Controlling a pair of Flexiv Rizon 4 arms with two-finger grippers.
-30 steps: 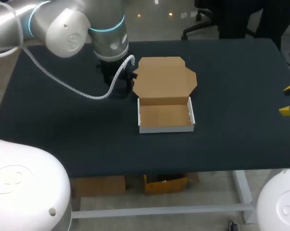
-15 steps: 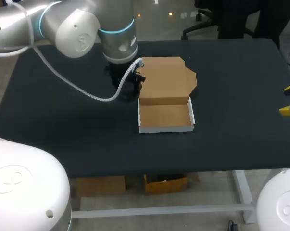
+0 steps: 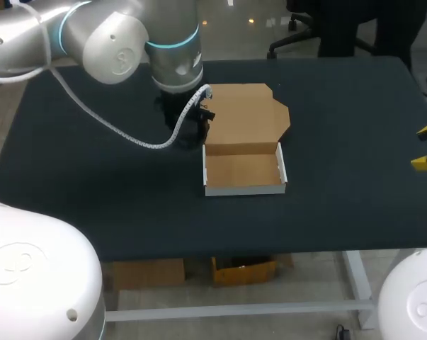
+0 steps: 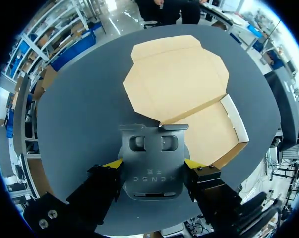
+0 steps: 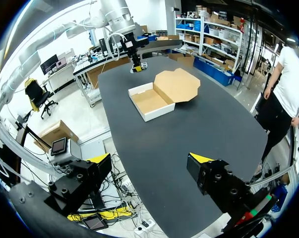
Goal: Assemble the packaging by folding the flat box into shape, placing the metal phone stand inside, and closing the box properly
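Phone stand [image 4: 150, 148] tight in left claw [image 4: 154, 163], box [image 3: 243, 168] on dark table [image 3: 340, 202], right claw [image 5: 150, 158] open.

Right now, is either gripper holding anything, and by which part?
The left gripper holds the dark grey metal phone stand by the two side edges of its flat plate, one finger on each side. The right gripper is open and empty.

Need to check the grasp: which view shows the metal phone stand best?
The left wrist view: the metal phone stand fills the left pincer, yellow tips on both its sides. The head view shows only a dark shape beside the box lid; the right wrist view, a distant speck.
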